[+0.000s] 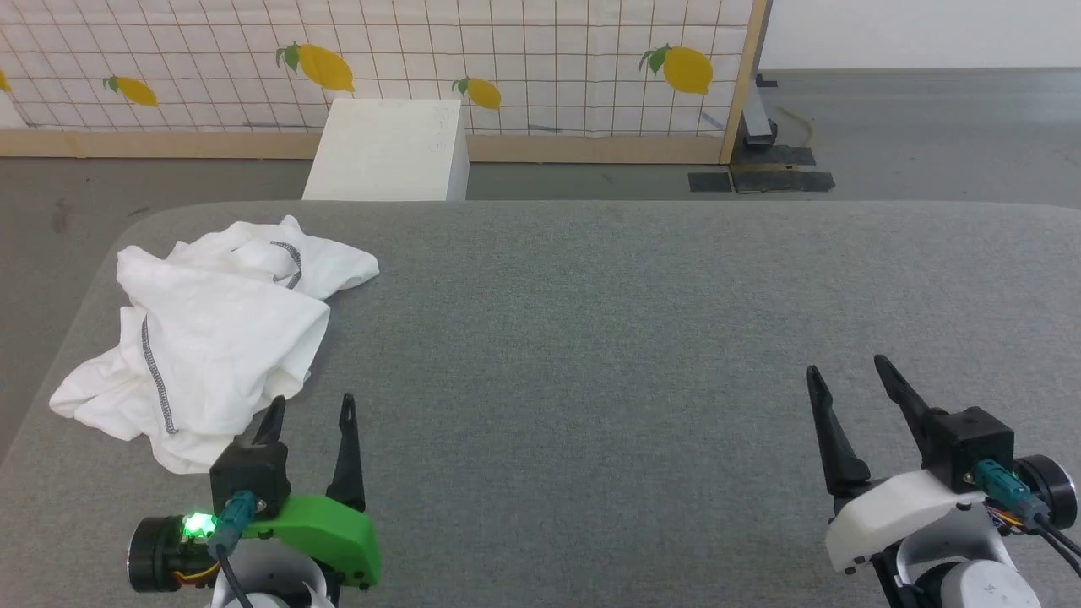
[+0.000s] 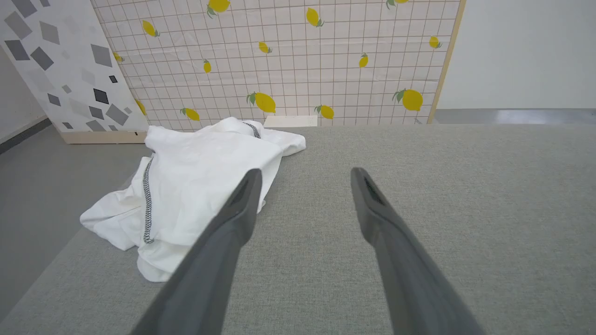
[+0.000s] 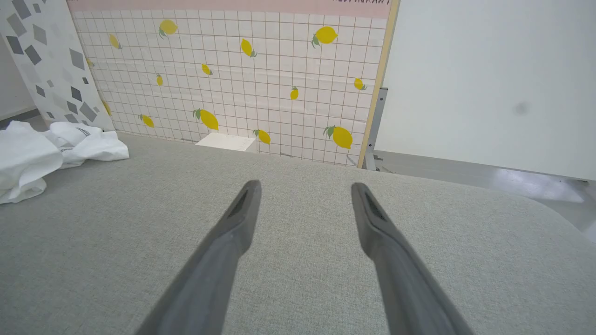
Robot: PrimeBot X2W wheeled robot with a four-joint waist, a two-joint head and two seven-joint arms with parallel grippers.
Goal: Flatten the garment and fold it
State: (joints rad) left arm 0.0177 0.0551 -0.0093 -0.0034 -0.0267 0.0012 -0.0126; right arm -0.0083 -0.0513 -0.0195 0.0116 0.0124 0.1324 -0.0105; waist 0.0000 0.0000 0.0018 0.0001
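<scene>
The garment point(image 1: 211, 338) is a crumpled white shirt with dark zigzag stitching, lying bunched at the far left of the grey table. In the left wrist view the garment point(image 2: 195, 186) sits left of and beyond my fingers; in the right wrist view the garment point(image 3: 42, 151) shows at the left edge. My left gripper point(image 1: 311, 405) stands open just right of the shirt's near edge, holding nothing; its left finger overlaps the cloth's edge in view. My right gripper point(image 1: 844, 368) is open over bare table at the lower right, far from the shirt.
The grey fabric-covered table point(image 1: 633, 338) has rounded corners and its left edge is close by the shirt. A white rigid box point(image 1: 388, 152) stands on the floor behind the table. A lemon-patterned grid panel point(image 1: 507, 59) lines the back.
</scene>
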